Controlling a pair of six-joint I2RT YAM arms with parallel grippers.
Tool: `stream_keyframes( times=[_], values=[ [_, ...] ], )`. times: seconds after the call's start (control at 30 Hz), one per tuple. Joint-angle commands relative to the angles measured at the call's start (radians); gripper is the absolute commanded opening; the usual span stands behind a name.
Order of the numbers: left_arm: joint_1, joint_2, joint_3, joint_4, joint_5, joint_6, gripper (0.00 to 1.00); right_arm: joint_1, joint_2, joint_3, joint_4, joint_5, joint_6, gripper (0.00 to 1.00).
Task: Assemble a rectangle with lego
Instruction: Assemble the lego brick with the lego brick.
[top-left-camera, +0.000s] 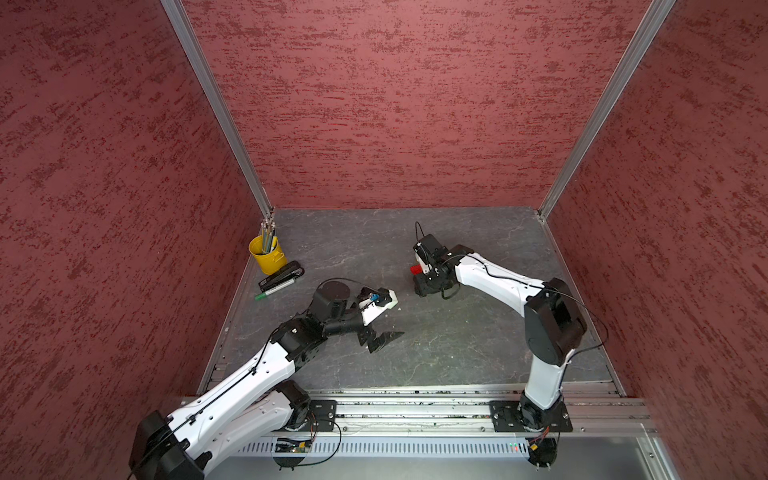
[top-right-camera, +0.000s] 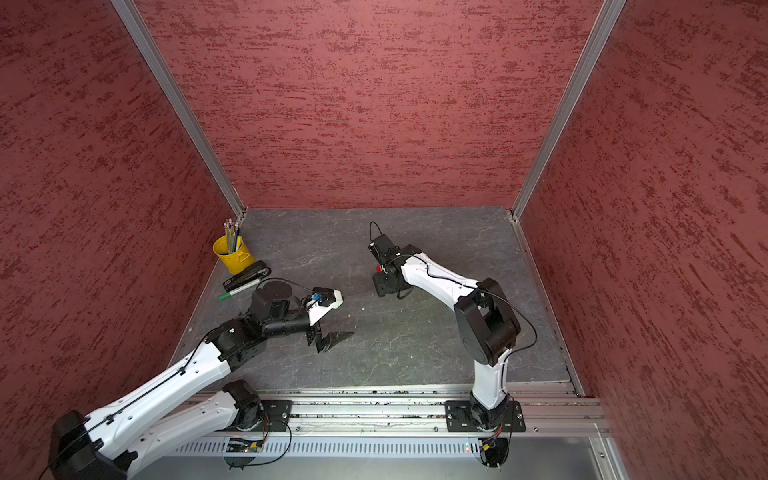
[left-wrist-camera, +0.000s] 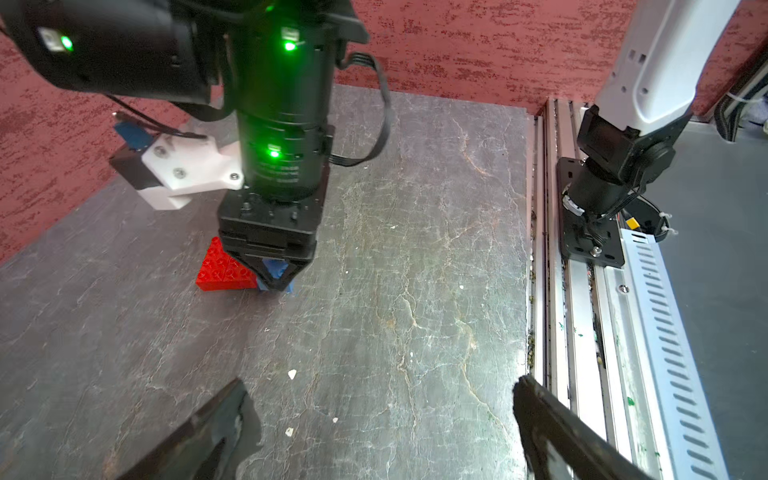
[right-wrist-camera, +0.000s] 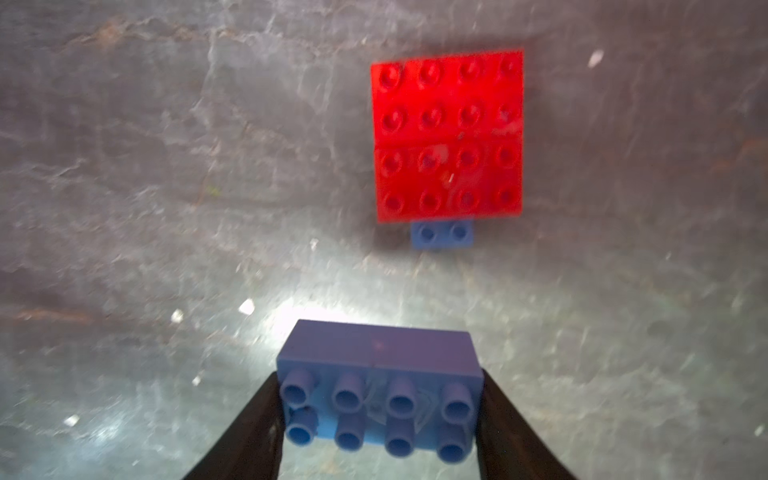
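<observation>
Overhead, a dark grey, stone-patterned tabletop (top-left-camera: 457, 353) sits inside red textured walls. Two white-and-black robot arms reach in from the near rail. The left arm (top-left-camera: 249, 374) stretches low toward the middle, and the right arm (top-left-camera: 498, 282) bends over the centre toward the back.

In the far left corner stand a yellow cup (top-left-camera: 268, 255) of pencils, a black oblong object (top-left-camera: 280, 277) and a green marker (top-left-camera: 272, 293).

The left gripper (left-wrist-camera: 382, 415) is over bare tabletop with its jaws spread wide apart. The right gripper (right-wrist-camera: 380, 411) points downward, clamped on the short ends of a blue brick (right-wrist-camera: 378, 353), a two-by-four piece whose studs face the wrist camera.

Near it, with a gap between, two red bricks (right-wrist-camera: 446, 137) lie on the tabletop, joined side by side into a sixteen-stud square. A second blue brick (right-wrist-camera: 442, 235) sits beneath them. One end, showing two studs, pokes out on the side facing the held brick.
</observation>
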Motion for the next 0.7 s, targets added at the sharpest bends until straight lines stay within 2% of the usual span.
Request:
stream_keyframes(
  times=[0.0, 0.17, 0.3, 0.67],
  values=[
    [0.006, -0.009, -0.027, 0.074, 0.062, 0.022, 1.0, -0.028, 0.058, 0.074, -0.055, -0.022, -0.094, 0.56],
    [0.064, 0.014, -0.024, 0.123, 0.142, -0.052, 1.0, -0.053, 0.119, 0.151, -0.069, -0.041, -0.126, 0.55],
    [0.106, 0.036, -0.018, 0.166, 0.161, -0.11, 1.0, -0.066, 0.132, 0.155, -0.066, -0.048, -0.132, 0.55],
    [0.113, 0.054, -0.021, 0.17, 0.166, -0.113, 1.0, -0.098, 0.166, 0.151, -0.061, -0.058, -0.149, 0.55]
  ],
)
